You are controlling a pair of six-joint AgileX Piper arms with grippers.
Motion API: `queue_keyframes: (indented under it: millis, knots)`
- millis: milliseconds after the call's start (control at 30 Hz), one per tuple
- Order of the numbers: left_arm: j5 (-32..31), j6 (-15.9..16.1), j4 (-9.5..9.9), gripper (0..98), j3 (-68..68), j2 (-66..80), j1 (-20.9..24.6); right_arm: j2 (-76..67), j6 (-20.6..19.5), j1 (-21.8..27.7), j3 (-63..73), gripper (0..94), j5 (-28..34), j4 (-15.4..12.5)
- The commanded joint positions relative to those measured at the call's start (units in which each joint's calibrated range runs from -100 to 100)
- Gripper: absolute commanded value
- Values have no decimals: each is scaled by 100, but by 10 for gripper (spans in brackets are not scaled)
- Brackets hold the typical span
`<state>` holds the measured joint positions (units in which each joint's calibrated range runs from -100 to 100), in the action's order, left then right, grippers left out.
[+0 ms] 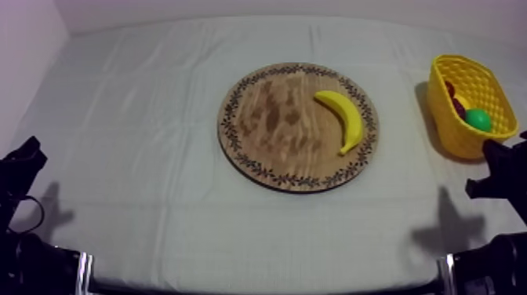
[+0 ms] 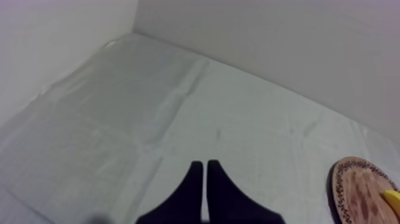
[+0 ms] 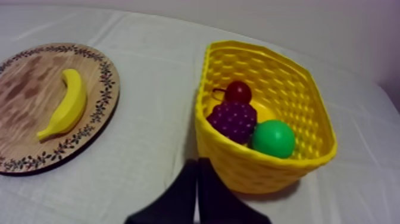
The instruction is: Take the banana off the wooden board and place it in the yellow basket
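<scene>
The yellow banana lies on the right half of the round wooden board in the middle of the table. At the right edge stands the yellow basket. My left gripper rests low at the left, far from the board; its fingers lie together as a narrow wedge over bare cloth, shut on nothing. My right gripper sits just in front of the basket, also shut on nothing. From there the banana shows on the board.
Inside the basket lie a bunch of purple grapes, a small red fruit and a green round fruit. Beside my left gripper the board's rim shows. Walls close the table's far side and left.
</scene>
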<state>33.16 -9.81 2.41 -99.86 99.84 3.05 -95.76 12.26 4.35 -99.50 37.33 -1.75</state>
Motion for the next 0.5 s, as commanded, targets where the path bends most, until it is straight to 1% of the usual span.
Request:
queue_keyframes:
  millis: [0, 67, 133, 233, 300, 467]
  knots:
    - [-1, 1, 1, 1, -3, -2, 2, 1, -39, -85, -5, 7, 7, 0]
    - [-1, 1, 1, 1, -3, -2, 2, 5, -138, -268, -5, 7, 8, 1]
    - [-1, 1, 1, 1, -3, -2, 2, 4, -205, -582, -5, 6, 8, 2]
    - [-1, 1, 1, 1, -3, -2, 2, 2, -195, -1112, -9, 5, 86, 34]
    - [-1, -1, 1, 1, -3, -2, 2, 1, -175, -1358, -13, 5, 113, 47]
    - [-1, 1, 1, 1, -3, -2, 2, 1, -311, -1562, -16, 4, 134, 58]
